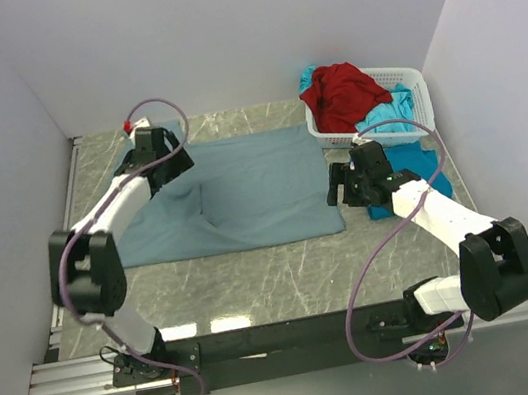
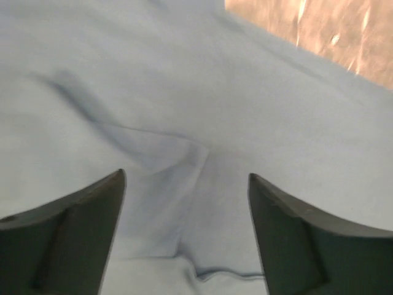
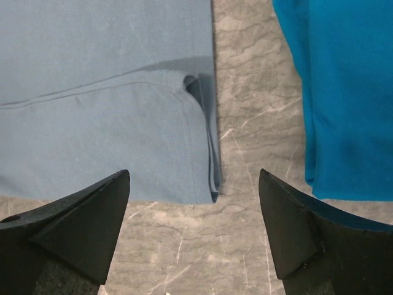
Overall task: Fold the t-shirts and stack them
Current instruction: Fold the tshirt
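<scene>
My right claw (image 3: 193, 175) is the nearer one. Its two fingers stand wide apart and hold nothing. It hangs over the bare grey table (image 3: 245, 246). Just ahead of it and to its left is the corner of the big grey-blue shirt (image 3: 92, 92), and the cloth is doubled over a little at the edge there. To the right of this claw lies a bright turquoise shirt (image 3: 344, 92) on the table. A strip of table shows between the two shirts, so they do not touch here

My left claw (image 2: 184, 178) is farther out, over the other end of the grey-blue shirt. Its fingers are wide apart too, and nothing is pinched between them. Right below it the cloth is soft, with a small crease that runs away from the claw. Past it, up and to the right, I see a bit of table

Farthest of all, beyond my right claw, is the white basket (image 1: 412, 81). A red shirt (image 1: 343, 93) is heaped in it, and more turquoise cloth (image 1: 387, 116) lies beside the red one, by the near rim
</scene>
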Available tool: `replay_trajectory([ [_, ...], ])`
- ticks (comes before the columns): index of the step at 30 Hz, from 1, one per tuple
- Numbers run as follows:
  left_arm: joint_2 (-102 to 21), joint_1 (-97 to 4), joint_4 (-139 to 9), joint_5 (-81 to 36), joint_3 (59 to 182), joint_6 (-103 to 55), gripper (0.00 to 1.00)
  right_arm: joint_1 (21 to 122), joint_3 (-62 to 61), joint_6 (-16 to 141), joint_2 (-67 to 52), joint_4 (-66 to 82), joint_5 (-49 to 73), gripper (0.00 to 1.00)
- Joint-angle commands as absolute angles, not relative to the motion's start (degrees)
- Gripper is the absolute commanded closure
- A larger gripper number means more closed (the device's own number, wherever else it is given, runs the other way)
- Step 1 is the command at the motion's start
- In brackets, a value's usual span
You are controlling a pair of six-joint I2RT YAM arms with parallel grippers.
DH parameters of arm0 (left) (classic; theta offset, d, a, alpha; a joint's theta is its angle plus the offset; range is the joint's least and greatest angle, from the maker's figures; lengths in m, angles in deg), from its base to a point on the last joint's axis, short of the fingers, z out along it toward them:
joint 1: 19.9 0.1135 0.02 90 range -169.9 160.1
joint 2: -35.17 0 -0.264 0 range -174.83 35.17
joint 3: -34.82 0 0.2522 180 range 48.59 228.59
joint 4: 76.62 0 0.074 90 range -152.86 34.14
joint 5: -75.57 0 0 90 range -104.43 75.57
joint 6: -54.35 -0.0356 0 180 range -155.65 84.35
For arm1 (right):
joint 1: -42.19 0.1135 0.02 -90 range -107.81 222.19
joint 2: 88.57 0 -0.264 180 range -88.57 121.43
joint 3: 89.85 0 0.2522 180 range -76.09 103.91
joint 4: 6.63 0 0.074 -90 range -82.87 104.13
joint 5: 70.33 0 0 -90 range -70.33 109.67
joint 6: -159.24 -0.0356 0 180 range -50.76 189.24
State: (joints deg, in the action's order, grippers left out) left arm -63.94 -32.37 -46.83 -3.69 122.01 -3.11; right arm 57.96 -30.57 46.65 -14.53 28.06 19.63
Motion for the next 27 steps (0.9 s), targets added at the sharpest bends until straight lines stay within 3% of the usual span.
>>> replay_trajectory([
  [1,-56.07,-32.12,-50.64,4.27,118.56,-0.76,0.09,57.48,-30.21,48.06,-16.67,26.03,17.91,0.09],
  [4,-54.13,-29.94,-53.26,3.86,113.46,0.3,0.05,57.75,-30.21,48.58,-16.58,25.33,15.29,0.08],
  [11,-55.61,-22.81,-67.05,-9.59,103.43,1.44,0.05,62.58,-27.76,47.62,-12.72,21.82,14.39,0.07],
  [19,-65.2,-18.24,-75.25,-16.02,105.8,4.95,0.05,66.62,-20.55,46.65,0.02,20.49,15.01,0.07],
  [27,-74.6,-16.83,-69.46,-14.61,113.53,6.36,0.06,66.8,-18.17,46.21,6.61,21.02,17.64,0.07],
])
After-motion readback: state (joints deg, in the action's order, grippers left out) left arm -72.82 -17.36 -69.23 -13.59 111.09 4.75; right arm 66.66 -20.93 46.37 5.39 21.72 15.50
